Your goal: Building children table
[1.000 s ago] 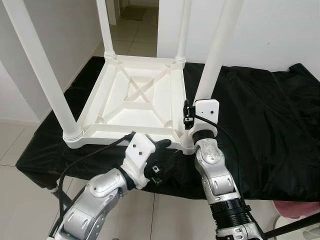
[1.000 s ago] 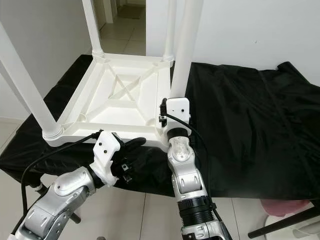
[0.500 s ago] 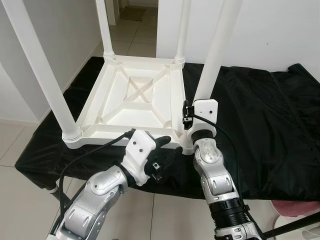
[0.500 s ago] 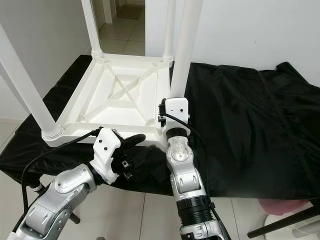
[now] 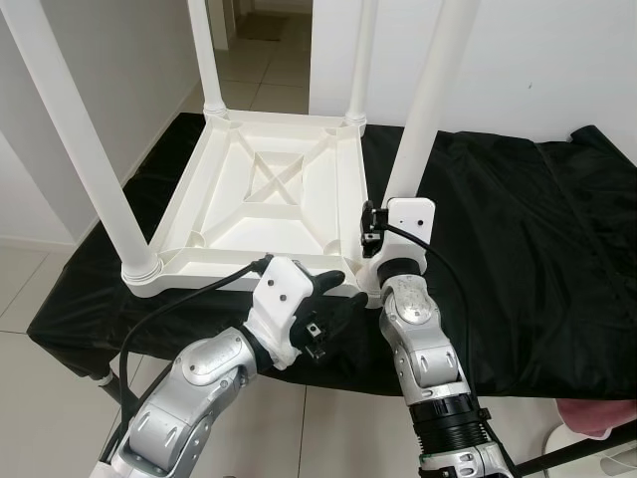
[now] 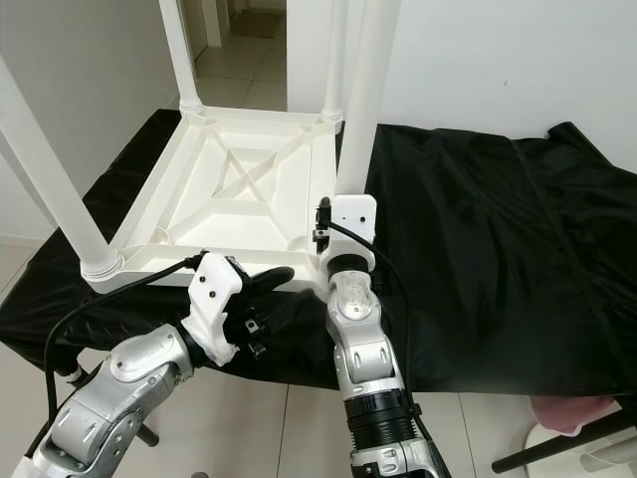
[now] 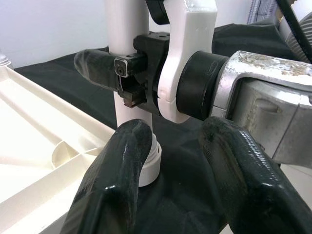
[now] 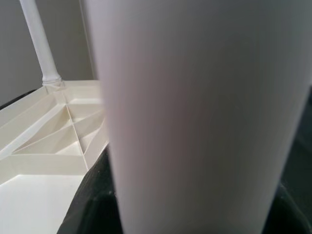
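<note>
On black cloth (image 5: 518, 229), upturned table (image 5: 269, 199). Right gripper (image 5: 383, 234) clamps near-corner leg (image 5: 428, 110). Left gripper (image 5: 323, 299), fingers parted, empty, has crept closer to leg base; leg likely seated.

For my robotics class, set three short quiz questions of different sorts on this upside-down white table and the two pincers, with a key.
1. True or false: the table lies with its legs pointing up.
2. Which pincer grips the near right leg? A) left B) right C) neither
3. Fill in: the table rests on a ___ cloth.

Key:
1. True.
2. B: the right pincer is closed on that leg just above its base, while the left pincer is open beside the leg's collar.
3. Black.
</note>
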Available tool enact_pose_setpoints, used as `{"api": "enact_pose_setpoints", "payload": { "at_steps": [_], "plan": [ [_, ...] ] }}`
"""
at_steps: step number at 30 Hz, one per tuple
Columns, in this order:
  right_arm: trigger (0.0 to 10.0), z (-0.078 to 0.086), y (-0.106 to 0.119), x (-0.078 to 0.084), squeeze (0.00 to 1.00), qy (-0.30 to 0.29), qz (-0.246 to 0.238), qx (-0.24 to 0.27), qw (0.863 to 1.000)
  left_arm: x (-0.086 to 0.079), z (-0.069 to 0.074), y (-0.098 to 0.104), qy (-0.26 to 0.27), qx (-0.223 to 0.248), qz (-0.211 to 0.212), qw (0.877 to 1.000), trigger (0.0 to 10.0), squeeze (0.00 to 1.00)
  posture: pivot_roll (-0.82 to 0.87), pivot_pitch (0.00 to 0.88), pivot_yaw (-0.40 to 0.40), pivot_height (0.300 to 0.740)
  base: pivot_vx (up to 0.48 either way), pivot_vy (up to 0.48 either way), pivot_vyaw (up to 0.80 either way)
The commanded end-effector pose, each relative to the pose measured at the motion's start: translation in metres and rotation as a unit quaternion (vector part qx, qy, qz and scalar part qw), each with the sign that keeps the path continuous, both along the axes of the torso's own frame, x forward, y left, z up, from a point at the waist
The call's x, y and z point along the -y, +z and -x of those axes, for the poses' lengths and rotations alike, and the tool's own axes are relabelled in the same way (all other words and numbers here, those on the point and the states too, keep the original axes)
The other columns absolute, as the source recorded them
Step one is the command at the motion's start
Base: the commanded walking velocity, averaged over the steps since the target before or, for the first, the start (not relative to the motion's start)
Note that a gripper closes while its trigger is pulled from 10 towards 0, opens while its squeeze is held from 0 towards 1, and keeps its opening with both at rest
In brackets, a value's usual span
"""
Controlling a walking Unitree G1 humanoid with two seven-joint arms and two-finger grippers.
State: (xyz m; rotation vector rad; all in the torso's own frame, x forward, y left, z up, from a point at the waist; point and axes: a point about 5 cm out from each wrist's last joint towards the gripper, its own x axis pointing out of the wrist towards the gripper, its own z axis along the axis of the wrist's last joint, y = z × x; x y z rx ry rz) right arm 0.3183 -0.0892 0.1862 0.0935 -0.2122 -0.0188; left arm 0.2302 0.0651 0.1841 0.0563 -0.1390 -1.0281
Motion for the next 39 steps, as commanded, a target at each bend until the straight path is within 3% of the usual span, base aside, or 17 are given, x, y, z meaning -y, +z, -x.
{"api": "enact_pose_setpoints", "payload": {
  "at_steps": [1, 5, 8, 16, 19, 23, 25, 27, 30, 31, 32, 33, 34, 35, 36, 37, 39],
  "plan": [
    [10.0, -0.001, -0.003, -0.002, 0.00, 0.001, -0.025, -0.014, 1.000, 0.002, 0.003, 0.001, -0.033, 0.003, -0.011, 0.999, 10.0, 0.00, 0.05, 0.054, -0.007, 0.740, 0.000, 0.000, 0.00],
    [10.0, -0.001, -0.006, 0.001, 0.00, -0.005, -0.058, -0.028, 0.998, 0.002, 0.005, 0.000, -0.045, 0.000, -0.020, 0.999, 10.0, 0.00, 0.04, 0.054, -0.003, 0.740, 0.000, 0.000, 0.00],
    [10.0, 0.000, -0.016, 0.004, 0.00, 0.004, -0.185, -0.068, 0.980, 0.003, 0.011, -0.002, -0.074, -0.008, -0.036, 0.997, 10.0, 0.00, 0.04, 0.057, 0.000, 0.740, 0.000, 0.000, 0.00],
    [10.0, -0.002, -0.018, 0.008, 0.00, 0.015, -0.238, -0.071, 0.968, 0.002, 0.013, -0.004, -0.086, -0.012, -0.046, 0.995, 10.0, 0.00, 0.04, 0.057, 0.002, 0.740, 0.000, 0.000, 0.00],
    [10.0, -0.003, -0.020, 0.007, 0.00, 0.030, -0.299, -0.083, 0.950, 0.002, 0.011, -0.003, -0.085, -0.010, -0.050, 0.995, 10.0, 0.00, 0.04, 0.056, 0.002, 0.740, 0.000, 0.000, 0.00],
    [10.0, -0.003, -0.022, 0.007, 0.00, 0.037, -0.331, -0.089, 0.939, 0.002, 0.011, -0.003, -0.086, -0.010, -0.052, 0.995, 10.0, 0.00, 0.04, 0.054, 0.003, 0.740, 0.000, 0.000, 0.00],
    [10.0, -0.002, -0.027, 0.008, 0.00, 0.045, -0.380, -0.101, 0.918, 0.003, 0.011, -0.004, -0.088, -0.010, -0.054, 0.995, 10.0, 0.00, 0.04, 0.056, 0.004, 0.740, 0.000, 0.000, 0.00],
    [10.0, -0.001, -0.036, 0.010, 0.00, 0.058, -0.442, -0.120, 0.887, 0.004, 0.012, -0.004, -0.090, -0.012, -0.055, 0.994, 10.0, 0.00, 0.04, 0.061, 0.004, 0.740, 0.000, 0.000, 0.00],
    [10.0, 0.000, -0.040, 0.010, 0.00, 0.062, -0.463, -0.127, 0.875, 0.004, 0.012, -0.004, -0.091, -0.012, -0.056, 0.994, 10.0, 0.00, 0.04, 0.061, 0.004, 0.740, 0.000, 0.000, 0.00],
    [10.0, 0.002, -0.046, 0.010, 0.00, 0.071, -0.500, -0.138, 0.852, 0.005, 0.012, -0.004, -0.092, -0.013, -0.056, 0.994, 10.0, 0.00, 0.04, 0.064, 0.005, 0.740, 0.000, 0.000, 0.00],
    [10.0, 0.002, -0.046, 0.010, 0.00, 0.071, -0.500, -0.138, 0.852, 0.005, 0.012, -0.004, -0.092, -0.013, -0.056, 0.994, 10.0, 0.00, 0.04, 0.064, 0.005, 0.740, 0.000, 0.000, 0.00],
    [10.0, 0.004, -0.053, 0.011, 0.00, 0.075, -0.539, -0.145, 0.826, 0.006, 0.013, -0.005, -0.093, -0.014, -0.056, 0.994, 10.0, 0.00, 0.04, 0.067, 0.005, 0.740, 0.000, 0.000, 0.00],
    [10.0, 0.006, -0.065, 0.016, 0.00, 0.076, -0.597, -0.152, 0.784, 0.007, 0.013, -0.005, -0.094, -0.015, -0.056, 0.994, 10.0, 0.00, 0.04, 0.070, 0.006, 0.740, 0.000, 0.000, 0.00],
    [10.0, 0.006, -0.065, 0.016, 0.00, 0.076, -0.597, -0.152, 0.784, 0.007, 0.013, -0.005, -0.094, -0.015, -0.056, 0.994, 10.0, 0.00, 0.04, 0.070, 0.006, 0.740, 0.000, 0.000, 0.00],
    [10.0, 0.009, -0.074, 0.021, 0.00, 0.074, -0.643, -0.148, 0.747, 0.008, 0.014, -0.005, -0.096, -0.016, -0.056, 0.994, 10.0, 0.00, 0.04, 0.072, 0.007, 0.740, 0.000, 0.000, 0.00],
    [10.0, 0.010, -0.081, 0.024, 0.00, 0.074, -0.676, -0.144, 0.719, 0.009, 0.014, -0.005, -0.097, -0.016, -0.056, 0.994, 10.0, 0.00, 0.04, 0.072, 0.007, 0.740, 0.000, 0.000, 0.00],
    [10.0, 0.010, -0.081, 0.024, 0.00, 0.074, -0.676, -0.144, 0.719, 0.009, 0.014, -0.005, -0.097, -0.016, -0.056, 0.994, 10.0, 0.00, 0.04, 0.072, 0.007, 0.740, 0.000, 0.000, 0.00]
  ]
}}
